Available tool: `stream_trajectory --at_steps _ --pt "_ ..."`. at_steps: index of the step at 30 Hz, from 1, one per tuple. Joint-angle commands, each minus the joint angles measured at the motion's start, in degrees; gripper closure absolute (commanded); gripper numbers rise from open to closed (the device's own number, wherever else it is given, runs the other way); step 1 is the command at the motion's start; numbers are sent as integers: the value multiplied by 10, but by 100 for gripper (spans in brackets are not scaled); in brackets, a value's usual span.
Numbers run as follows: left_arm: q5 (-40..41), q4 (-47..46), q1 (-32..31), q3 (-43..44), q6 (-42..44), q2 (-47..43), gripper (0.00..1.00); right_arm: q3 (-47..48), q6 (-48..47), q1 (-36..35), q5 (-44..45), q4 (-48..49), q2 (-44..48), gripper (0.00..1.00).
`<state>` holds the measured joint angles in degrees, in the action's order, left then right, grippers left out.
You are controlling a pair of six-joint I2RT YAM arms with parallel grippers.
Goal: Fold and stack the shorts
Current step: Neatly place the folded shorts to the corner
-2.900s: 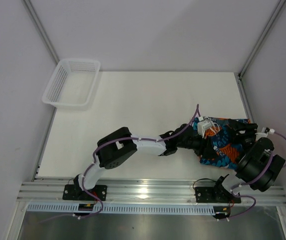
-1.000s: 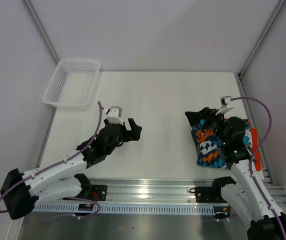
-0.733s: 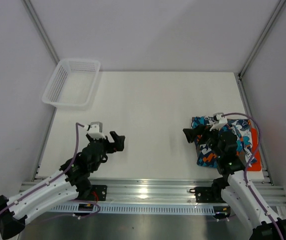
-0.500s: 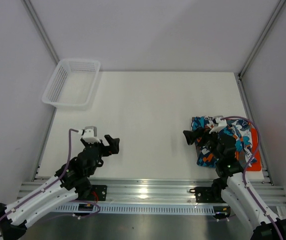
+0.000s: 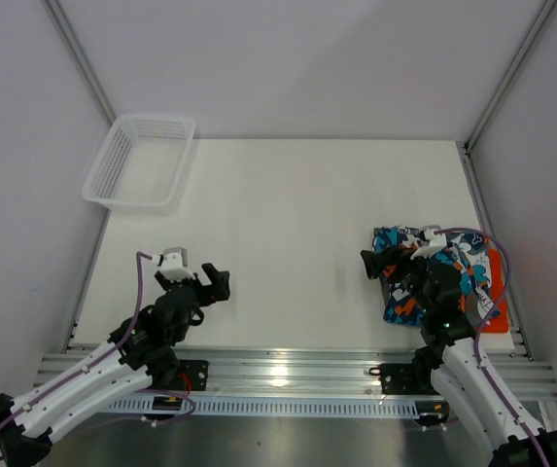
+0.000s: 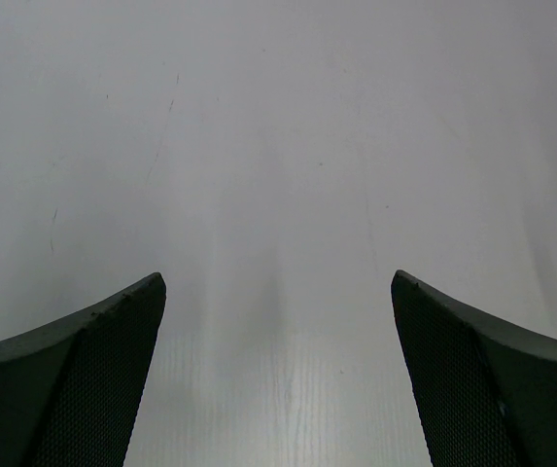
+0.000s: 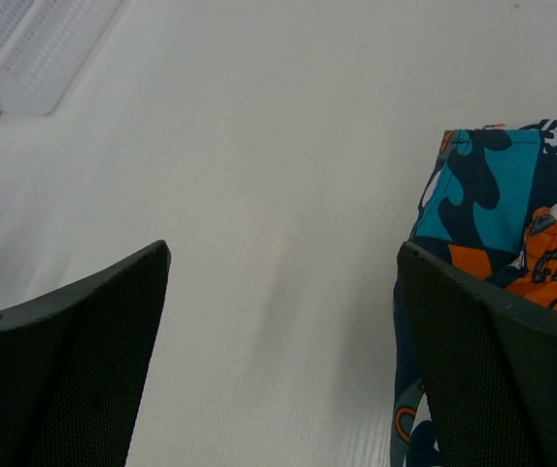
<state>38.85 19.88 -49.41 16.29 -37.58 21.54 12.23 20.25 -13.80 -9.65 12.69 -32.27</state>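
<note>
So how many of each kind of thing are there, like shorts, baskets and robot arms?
Shorts: 2 (printed pair, orange pair)
Basket: 1 (white basket)
Robot arms: 2 (left arm, right arm)
Total: 5

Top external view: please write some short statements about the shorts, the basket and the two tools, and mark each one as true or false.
1. The printed shorts lie on top of the orange shorts, at the right side of the table. True.
2. The right tool is shut on the printed shorts. False: it is open and holds nothing; the shorts lie beside it.
3. The basket stands at the near right corner of the table. False: it is at the far left corner.
4. The left tool is open over bare table. True.
</note>
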Motion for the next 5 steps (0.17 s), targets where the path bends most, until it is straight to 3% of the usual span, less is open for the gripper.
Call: stream_trajectory --at_steps 1,5 --pt "13 -5 -1 -6 -12 -11 1 -3 -10 -3 17 12 8 0" --pt "17 -3 -1 -7 -14 -17 1 -2 -7 -3 20 10 7 1"
